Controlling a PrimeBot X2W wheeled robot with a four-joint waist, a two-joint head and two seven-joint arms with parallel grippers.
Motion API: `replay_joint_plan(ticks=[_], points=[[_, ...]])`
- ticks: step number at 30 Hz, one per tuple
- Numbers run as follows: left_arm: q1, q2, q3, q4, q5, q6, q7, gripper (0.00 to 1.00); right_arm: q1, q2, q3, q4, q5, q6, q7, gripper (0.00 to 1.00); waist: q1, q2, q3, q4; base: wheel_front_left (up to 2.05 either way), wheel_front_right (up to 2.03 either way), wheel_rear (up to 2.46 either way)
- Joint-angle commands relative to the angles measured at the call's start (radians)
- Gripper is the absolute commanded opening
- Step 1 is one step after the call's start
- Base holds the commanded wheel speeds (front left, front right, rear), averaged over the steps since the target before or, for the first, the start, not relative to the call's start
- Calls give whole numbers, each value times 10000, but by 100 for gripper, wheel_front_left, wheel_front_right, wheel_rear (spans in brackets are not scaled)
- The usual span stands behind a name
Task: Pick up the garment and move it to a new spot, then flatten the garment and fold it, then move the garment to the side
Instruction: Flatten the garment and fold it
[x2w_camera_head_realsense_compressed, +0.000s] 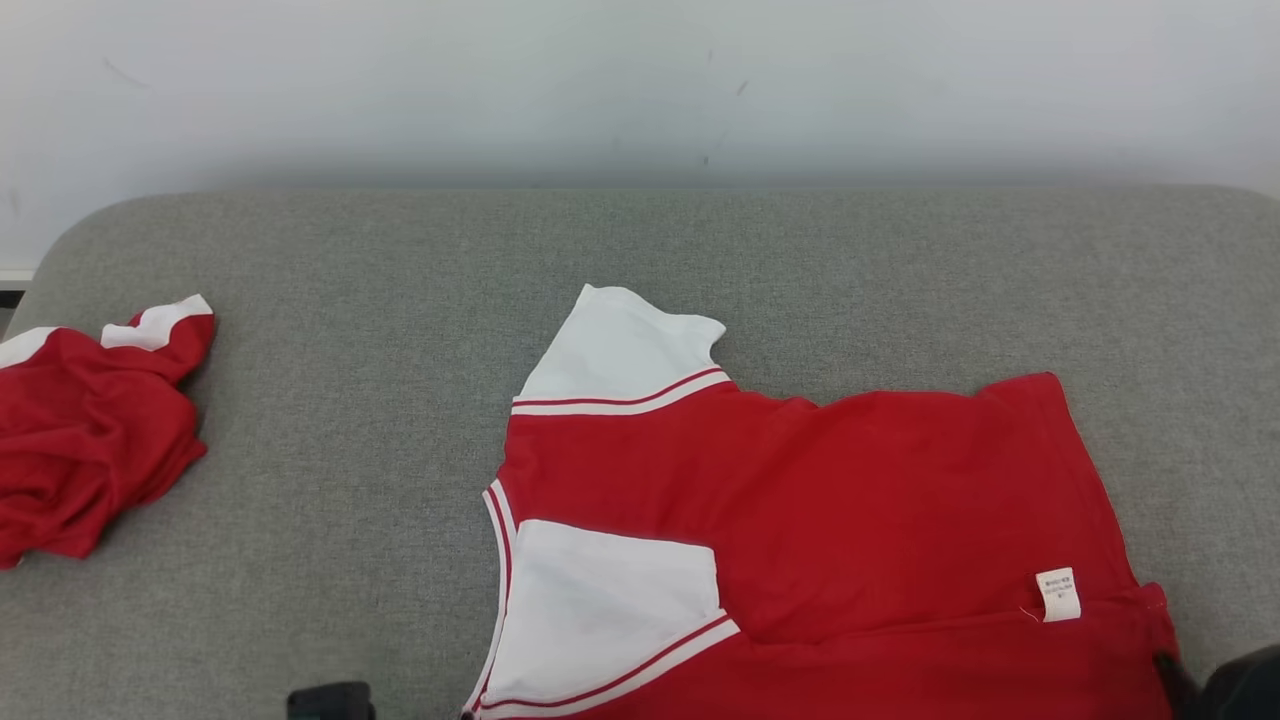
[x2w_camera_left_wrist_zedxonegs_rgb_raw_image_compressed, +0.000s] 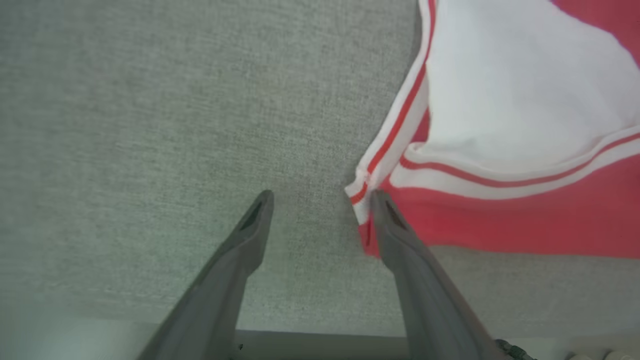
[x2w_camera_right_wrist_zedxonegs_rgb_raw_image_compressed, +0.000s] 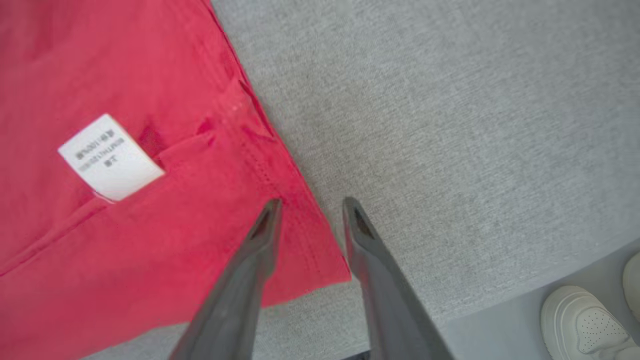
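A grey woven fabric surface (x2w_camera_head_realsense_compressed: 400, 300) spreads out before me, with a pale, faintly scuffed wall (x2w_camera_head_realsense_compressed: 640, 80) behind it. The red cloth shirt (x2w_camera_head_realsense_compressed: 850, 500), with white short sleeves and red-striped white trim, lies mostly flat on the near part of this surface. Its near portion is folded up over the body, and a small white care label (x2w_camera_head_realsense_compressed: 1058, 594) faces upward near the hem end. One white sleeve (x2w_camera_head_realsense_compressed: 620, 345) sticks out from the shirt's far edge.

My left gripper (x2w_camera_left_wrist_zedxonegs_rgb_raw_image_compressed: 322, 195) is at the shirt's neckline-end corner. Its fingers are spread wide with bare grey fabric between them, and it holds nothing. One fingertip (x2w_camera_left_wrist_zedxonegs_rgb_raw_image_compressed: 380, 200) is right at the striped corner; I cannot tell whether it touches.

My right gripper (x2w_camera_right_wrist_zedxonegs_rgb_raw_image_compressed: 312, 202) is at the shirt's opposite, hem-end corner, with its fingers parted. One finger is over the red cloth and the other is over the grey surface just off the shirt's edge. The cloth lies flat and unpinched.

Well apart from the shirt, beyond its neckline end, lies a crumpled red-and-white garment (x2w_camera_head_realsense_compressed: 90, 440). Past the shirt's hem corner, below the surface's rim, a white shoe (x2w_camera_right_wrist_zedxonegs_rgb_raw_image_compressed: 585, 320) stands on the floor.
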Motion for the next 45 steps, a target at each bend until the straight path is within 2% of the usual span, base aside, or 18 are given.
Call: replay_joint_plan(ticks=[1, 4, 9, 11, 12, 16, 20, 30, 39, 45], points=[[-45, 98, 91, -107, 70, 52, -103, 100, -229, -13, 10, -37, -58, -24, -141, 100, 0, 0, 6, -2, 0, 0, 0], [-410, 209, 410, -396, 75, 25, -310, 100, -687, -21, 13, -206, -232, -24, -363, 100, 0, 0, 35, -33, 0, 0, 0], [-1784, 609, 791, -386, 203, -649, -320, 100, -1845, -98, 281, -494, -660, -24, -196, 100, 0, 0, 272, -187, 0, 0, 0], [-2409, 506, 969, -244, -163, -1188, -216, 100, -2451, -224, 548, -488, -741, -24, 70, 100, 0, 0, 447, -310, 0, 0, 0], [-2758, 638, 1068, -37, -242, -1448, -103, 100, -2756, -283, 723, -424, -784, -24, 247, 100, 0, 0, 561, -390, 0, 0, 0], [-4164, 835, 1432, 838, -571, -2093, 387, 100, -4213, -396, 1514, 162, -894, -24, 951, 100, 0, 0, 1121, -882, 0, 0, 0], [-5571, 868, 1516, 1773, -518, -2317, 831, 100, -5693, -410, 2071, 1144, -883, -24, 1156, 100, 0, 0, 1687, -1289, 0, 0, 0], [-8373, 459, 1032, 3382, -193, -2851, 2013, 100, -8548, -475, 3273, 3276, -987, -24, 617, 100, 0, 0, 3337, -2120, 0, 0, 0], [-9282, 139, 738, 4221, -120, -3176, 2354, 100, -9170, -564, 3588, 3965, -794, -24, 100, 100, 0, 0, 3706, -2381, 0, 0, 0], [-9678, 235, 568, 4739, 205, -3011, 2376, 100, -9302, -470, 3890, 4326, -663, -24, -81, 100, 0, 0, 3812, -2648, 0, 0, 0]])
